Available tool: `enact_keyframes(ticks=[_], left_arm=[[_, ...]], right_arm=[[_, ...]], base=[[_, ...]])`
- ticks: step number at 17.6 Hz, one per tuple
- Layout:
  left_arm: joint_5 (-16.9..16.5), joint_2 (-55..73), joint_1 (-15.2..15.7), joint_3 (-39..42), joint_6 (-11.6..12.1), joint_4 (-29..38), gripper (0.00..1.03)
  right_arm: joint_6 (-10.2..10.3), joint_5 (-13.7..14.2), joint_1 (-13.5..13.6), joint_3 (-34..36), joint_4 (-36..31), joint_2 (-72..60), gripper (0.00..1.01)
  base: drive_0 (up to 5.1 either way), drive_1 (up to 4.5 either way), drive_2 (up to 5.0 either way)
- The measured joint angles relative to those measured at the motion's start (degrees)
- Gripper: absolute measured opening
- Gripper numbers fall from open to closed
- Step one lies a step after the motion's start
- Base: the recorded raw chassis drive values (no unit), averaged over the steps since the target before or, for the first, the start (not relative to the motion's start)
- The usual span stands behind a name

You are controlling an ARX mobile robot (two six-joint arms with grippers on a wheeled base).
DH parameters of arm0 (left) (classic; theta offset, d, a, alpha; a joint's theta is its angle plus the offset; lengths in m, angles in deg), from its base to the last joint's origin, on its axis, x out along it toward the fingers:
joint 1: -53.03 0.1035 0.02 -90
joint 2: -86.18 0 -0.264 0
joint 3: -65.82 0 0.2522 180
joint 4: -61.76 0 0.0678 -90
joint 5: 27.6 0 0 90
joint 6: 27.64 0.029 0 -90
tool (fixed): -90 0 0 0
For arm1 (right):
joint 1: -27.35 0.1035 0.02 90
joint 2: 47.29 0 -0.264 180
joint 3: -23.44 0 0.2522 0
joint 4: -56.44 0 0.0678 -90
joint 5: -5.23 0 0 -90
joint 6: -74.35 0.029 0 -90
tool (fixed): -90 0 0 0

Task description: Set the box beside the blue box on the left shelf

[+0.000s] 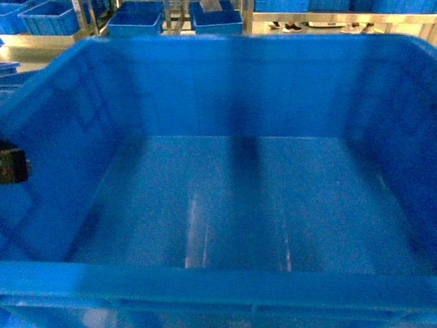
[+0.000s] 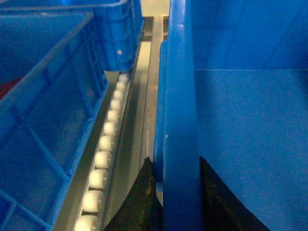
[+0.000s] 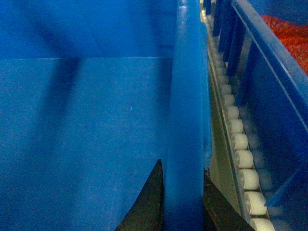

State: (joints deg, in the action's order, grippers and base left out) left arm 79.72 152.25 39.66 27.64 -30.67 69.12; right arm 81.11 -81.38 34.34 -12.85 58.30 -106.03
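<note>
The box (image 1: 232,205), a large bright-blue crate with a smooth empty floor, fills the head view. My left gripper (image 2: 174,161) is shut on its left rim (image 2: 180,120), one black finger outside the wall and one inside. My right gripper (image 3: 182,166) is shut the same way on its right rim (image 3: 185,110). In the left wrist view, a blue box (image 2: 43,120) stands to the left of the held box, with a roller strip between them. A second blue box (image 2: 115,33) sits just behind it.
White roller strips (image 2: 103,159) (image 3: 240,154) on grey rails run along both sides of the held box. On the right stands another blue crate (image 3: 269,82) holding red material (image 3: 288,29). More blue crates (image 1: 136,24) sit on racks far ahead.
</note>
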Motion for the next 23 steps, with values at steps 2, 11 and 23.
enact_keyframes(ticks=[2,11,23], left_arm=[[-0.70,2.01,-0.02,0.00,-0.24,-0.22,0.16],[-3.45,8.46,2.21,-3.23,-0.70,-3.10,0.16],[3.65,2.14,3.23,0.07,-1.01,14.08,0.98]], right_arm=[[0.68,0.35,0.00,0.04,0.96,-0.63,0.09],[3.17,0.22,0.50,-1.05,3.85,-4.61,0.09],[1.81,4.55,-1.36,1.29,-16.02,0.02,0.99]], base=[[0.0,0.00,0.0],[0.0,0.00,0.0],[0.0,0.00,0.0]])
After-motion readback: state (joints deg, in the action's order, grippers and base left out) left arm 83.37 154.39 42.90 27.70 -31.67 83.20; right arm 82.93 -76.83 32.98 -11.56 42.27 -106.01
